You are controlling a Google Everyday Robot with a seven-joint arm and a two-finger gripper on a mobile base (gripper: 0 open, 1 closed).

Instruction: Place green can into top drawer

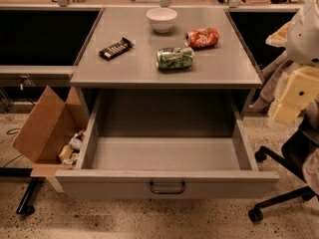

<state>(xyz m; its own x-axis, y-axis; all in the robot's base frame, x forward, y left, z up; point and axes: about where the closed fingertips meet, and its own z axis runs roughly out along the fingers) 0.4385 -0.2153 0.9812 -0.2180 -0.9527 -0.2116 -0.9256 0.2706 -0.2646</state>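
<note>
The green can [175,58] lies on its side on the grey cabinet top [129,68], right of centre. The top drawer [114,181] is pulled fully open below it. Its inside looks empty, and a small dark pull handle [167,187] sits on its front panel. My gripper [291,101] shows as cream-yellow parts under a white arm housing at the right edge. It is right of the cabinet, well away from the can, and holds nothing that I can see.
An orange-red can [202,37] lies behind and to the right of the green can. A white bowl [161,19] and a dark snack pack [116,48] also sit on the top. An open cardboard box [42,128] stands to the left and a black office chair [286,183] to the right.
</note>
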